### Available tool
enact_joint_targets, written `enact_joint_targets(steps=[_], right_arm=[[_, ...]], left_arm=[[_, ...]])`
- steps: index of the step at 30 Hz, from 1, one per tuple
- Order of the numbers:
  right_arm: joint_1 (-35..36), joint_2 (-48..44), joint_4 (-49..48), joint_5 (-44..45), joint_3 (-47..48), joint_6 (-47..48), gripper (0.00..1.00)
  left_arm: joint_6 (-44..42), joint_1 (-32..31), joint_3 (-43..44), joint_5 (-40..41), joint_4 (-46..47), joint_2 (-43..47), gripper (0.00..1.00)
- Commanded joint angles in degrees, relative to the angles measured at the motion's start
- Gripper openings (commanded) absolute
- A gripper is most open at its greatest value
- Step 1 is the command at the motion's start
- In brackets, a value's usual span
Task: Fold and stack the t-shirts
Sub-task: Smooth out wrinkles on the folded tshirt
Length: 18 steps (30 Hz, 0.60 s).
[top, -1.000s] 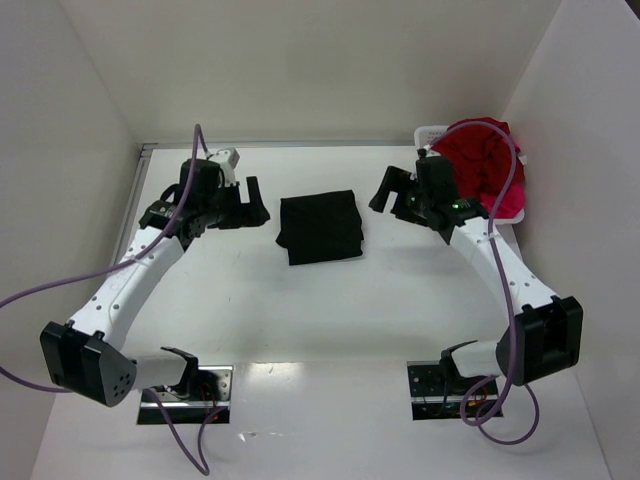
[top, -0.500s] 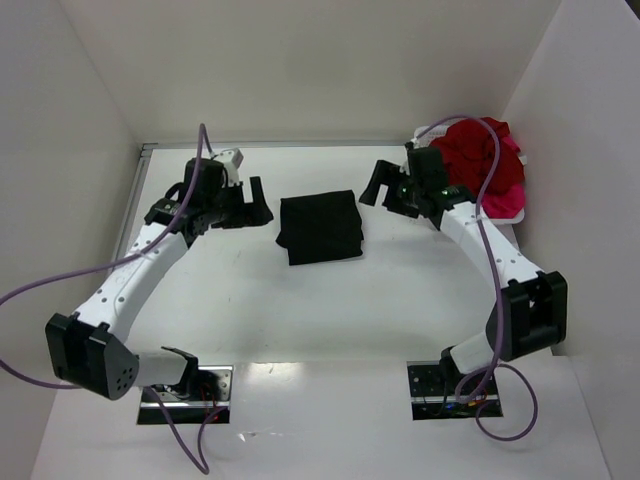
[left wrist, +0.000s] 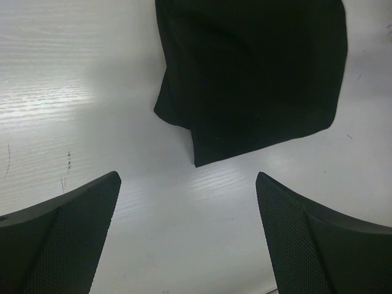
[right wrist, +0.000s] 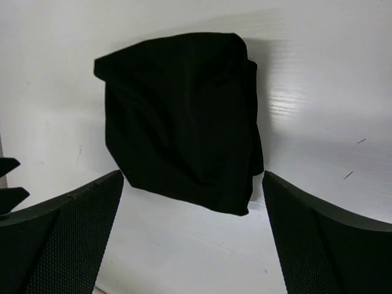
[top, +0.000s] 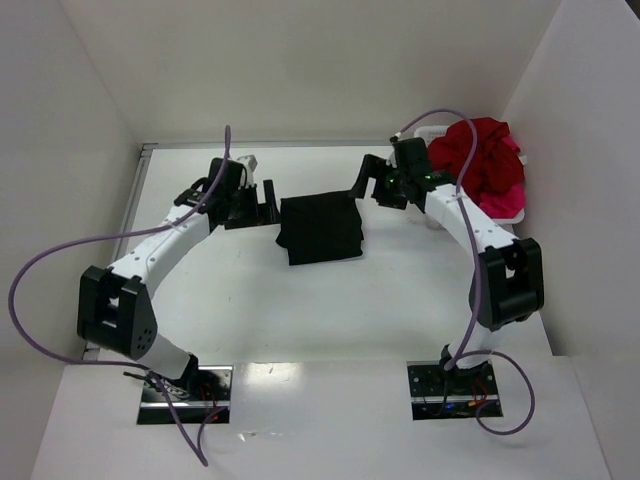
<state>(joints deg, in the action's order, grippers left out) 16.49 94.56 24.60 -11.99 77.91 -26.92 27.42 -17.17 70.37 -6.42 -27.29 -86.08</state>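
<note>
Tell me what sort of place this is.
Likely a robot test booth: a table boxed in by blank walls, left arm and right arm bolted on, a folded black t-shirt, a basket of crumpled shirts.

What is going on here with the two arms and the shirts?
Two robot arms are working on t-shirts. A black t-shirt lies folded on the table between them. The left gripper and right gripper sit open on either side of it, holding nothing. A dark red t-shirt and a pink t-shirt lie crumpled in the white basket at the far right, not yet folded.
</note>
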Motion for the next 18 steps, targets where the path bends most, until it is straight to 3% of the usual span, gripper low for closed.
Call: enact_joint_targets(steps=[1,4,7,8,11,15,18], right_arm=[[2.40,2.72,-2.10,-1.55,3.30,1.86,1.00],[5.83,6.15,-1.58,2.22,5.31,3.36,0.92],[5.83,9.84,-0.88,3.20,7.51,3.36,0.78],[5.83,10.81,-0.26,3.20,8.48,3.36,0.69],[5.83,12.93,-0.25,4.16,9.89,3.98,0.59],[5.83,15.82,0.70,8.99,11.73,3.98,0.25],[5.83,20.21,4.12,10.14,15.51,3.98,0.17]], left_arm=[[1.06,-0.15,-0.49,0.36,2.58,-4.69,0.99],[2.38,-0.15,-1.20,-3.14,7.06,-8.12,0.99],[2.38,-0.15,-1.20,-4.56,10.15,-11.28,0.99],[2.38,-0.15,-0.24,-4.57,10.76,-12.08,0.99],[1.85,2.65,0.30,-11.57,12.87,-15.51,0.99],[2.46,4.59,-1.37,-15.65,18.49,-17.45,0.99],[2.46,5.13,-0.15,-16.86,19.55,-19.82,0.99]])
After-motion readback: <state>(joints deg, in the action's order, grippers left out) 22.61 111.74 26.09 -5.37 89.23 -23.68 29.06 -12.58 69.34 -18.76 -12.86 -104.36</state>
